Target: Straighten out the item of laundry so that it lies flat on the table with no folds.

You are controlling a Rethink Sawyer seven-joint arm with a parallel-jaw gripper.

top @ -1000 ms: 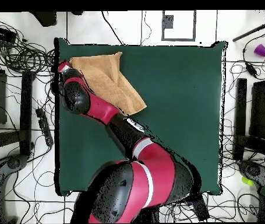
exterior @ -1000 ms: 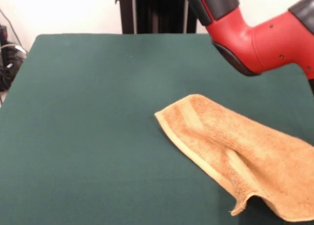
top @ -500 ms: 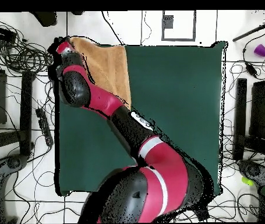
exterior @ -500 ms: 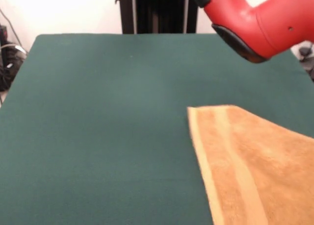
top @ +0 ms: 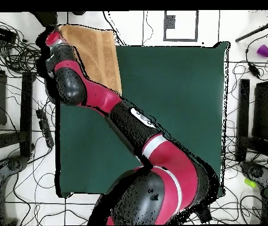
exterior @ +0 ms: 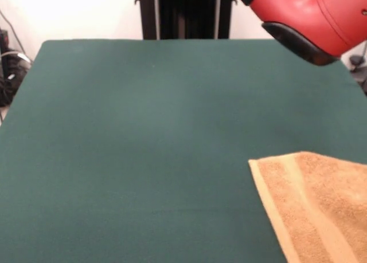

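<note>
A: Where is the towel (top: 95,56)?

B: In the overhead view it sits at the table's (top: 177,118) 11 o'clock corner. Its long axis runs roughly 12 to 6, leaning a little toward 5. Its 12 o'clock end appears to reach past the table's edge, as that end is held up.

A: And from the front?

B: Only one corner shows, at about 4 o'clock in the picture, and the rest runs out of frame. What shows slopes up off the table, and a smoother band runs alongside the short edge.

A: Where is the arm (top: 77,91) relative to it?

B: The arm's tip (top: 55,40) is at the towel's 10 o'clock corner, right on or above its outer long edge. The cloth spreads from there toward 3 and 5 o'clock.

A: Are the fingers pinching that corner?

B: Yes, by the way the cloth rises. The front view catches only the red forearm at 1 o'clock.

A: So what does the next move turn on?

B: My judgement is that the towel is crowded against the table's corner, while the open green lies toward 4 o'clock. Any drag should go that way, along the long axis and inward.
</note>
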